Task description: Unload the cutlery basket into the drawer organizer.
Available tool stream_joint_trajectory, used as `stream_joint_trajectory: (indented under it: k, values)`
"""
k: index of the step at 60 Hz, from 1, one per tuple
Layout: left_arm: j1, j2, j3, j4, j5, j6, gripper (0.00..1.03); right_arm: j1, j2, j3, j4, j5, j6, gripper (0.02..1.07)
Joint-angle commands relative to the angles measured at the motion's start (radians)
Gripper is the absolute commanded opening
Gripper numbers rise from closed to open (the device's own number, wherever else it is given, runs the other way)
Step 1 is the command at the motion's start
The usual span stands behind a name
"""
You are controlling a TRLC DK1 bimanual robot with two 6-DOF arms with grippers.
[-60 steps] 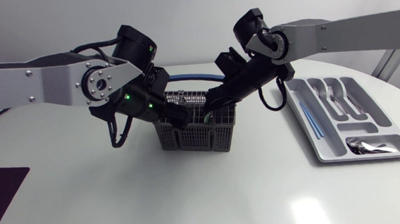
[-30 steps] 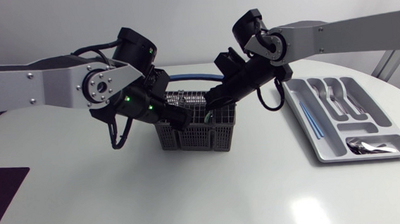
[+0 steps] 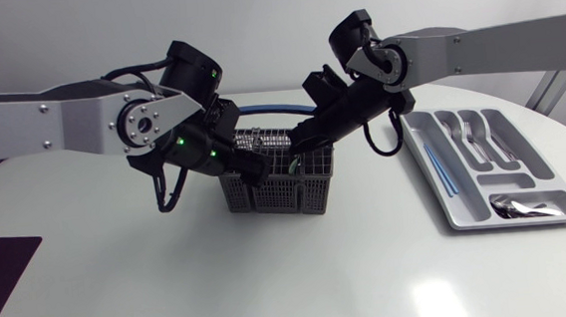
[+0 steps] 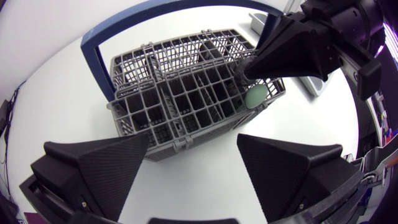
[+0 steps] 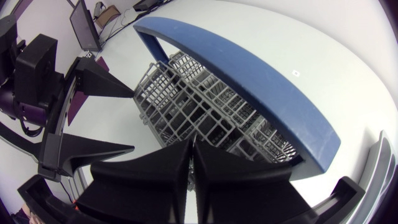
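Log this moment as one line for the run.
left fingers: open, at basket | right fingers: shut, in basket by green handle | organizer: holds forks, spoons

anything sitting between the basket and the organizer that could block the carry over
Nothing visible does. The table between the cutlery basket and the drawer organizer is bare; only the right arm's own black cable hangs above that gap.

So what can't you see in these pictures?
- What's left in the basket: left arm and right arm cover it, head view.
- Whether the right gripper grips the green thing: left wrist view, too close to tell.
- Spoons in the tray: head view, too small to count.
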Motion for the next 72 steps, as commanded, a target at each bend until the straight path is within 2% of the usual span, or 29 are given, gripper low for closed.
stream_joint_trajectory:
  k: [1, 28, 47, 72]
  values:
    - [-0.006, 0.021, -0.022, 0.006, 0.001, 0.016, 0.99, 0.011, -0.036, -0.02, 0.007, -0.016, 0.021, 0.07]
    - [-0.011, 0.015, -0.021, 0.004, -0.005, 0.014, 0.99, -0.012, -0.137, -0.02, -0.03, -0.062, 0.017, 0.07]
    - [-0.023, -0.014, -0.019, 0.004, -0.02, 0.019, 0.99, -0.059, -0.194, 0.003, -0.096, -0.158, 0.016, 0.07]
    - [-0.072, -0.109, -0.062, -0.005, -0.02, 0.11, 0.99, -0.113, -0.309, -0.003, -0.176, -0.226, -0.001, 0.07]
